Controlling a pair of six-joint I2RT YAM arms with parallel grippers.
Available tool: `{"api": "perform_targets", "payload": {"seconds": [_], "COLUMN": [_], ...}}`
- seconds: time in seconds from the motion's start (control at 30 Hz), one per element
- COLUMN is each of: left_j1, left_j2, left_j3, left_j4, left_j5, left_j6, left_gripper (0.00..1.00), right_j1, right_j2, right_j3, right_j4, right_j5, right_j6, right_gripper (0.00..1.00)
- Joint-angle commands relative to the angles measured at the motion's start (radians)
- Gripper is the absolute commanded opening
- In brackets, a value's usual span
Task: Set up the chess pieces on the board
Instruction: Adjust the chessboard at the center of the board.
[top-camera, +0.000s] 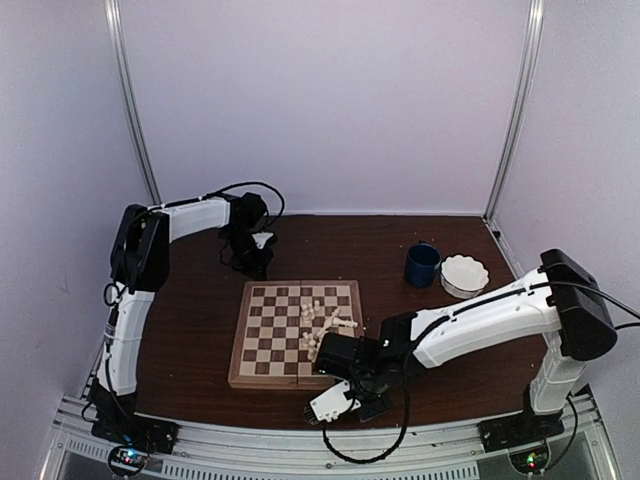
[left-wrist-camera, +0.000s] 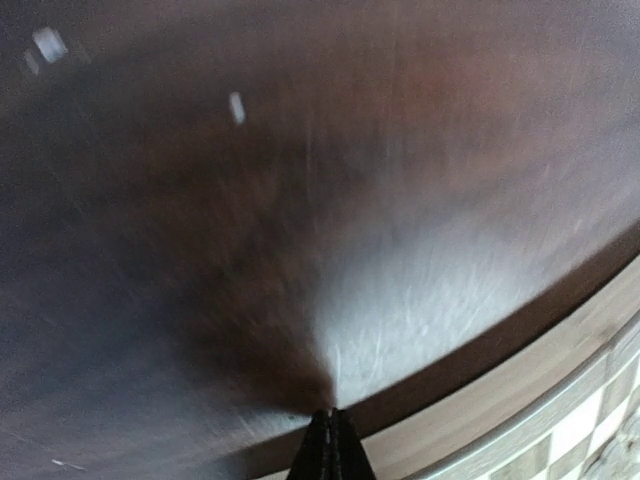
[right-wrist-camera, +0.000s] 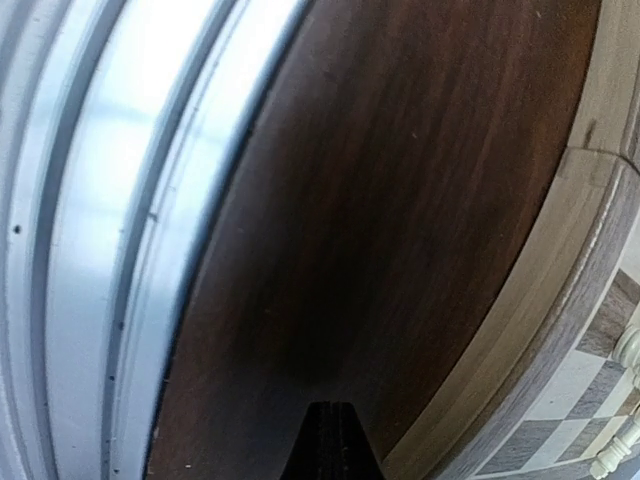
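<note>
The board (top-camera: 275, 340) lies between the two jaw pairs, each pressed shut on nothing: right gripper (right-wrist-camera: 330, 430) off its near corner, left gripper (left-wrist-camera: 332, 445) off its far edge. The chess pieces (top-camera: 322, 322) lie heaped on it (none ranked), probably so that either arm can reach them.

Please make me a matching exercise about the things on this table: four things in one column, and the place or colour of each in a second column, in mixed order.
Things:
1. chess pieces
2. mug
3. scalloped bowl
4. chessboard

Descriptions:
A. white, farthest to the right
B. dark blue
C. brown and cream checks, at the centre
D. cream, lying in a heap

Pairs: 1-D, 2-B, 3-A, 4-C
</note>
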Motion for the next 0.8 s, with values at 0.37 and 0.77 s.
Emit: {"api": "perform_targets", "payload": {"seconds": [0.37, 0.77], "left_j1": [-0.047, -0.263], "left_j2": [-0.325, -0.492], "left_j3": [-0.476, -0.722], "left_j4": [0.022, 0.168], "left_j5": [0.079, 0.064], "left_j6": [0.049, -0.125], "left_gripper": [0.00, 0.00], "right_j1": [-0.312, -0.519], "right_j2": [0.012, 0.064], "right_j3": [0.022, 0.096], "right_j4": [0.128, 0.187], "right_j5": [0.216, 0.169], "right_j6": [0.080, 0.065], "right_gripper": [0.00, 0.00]}}
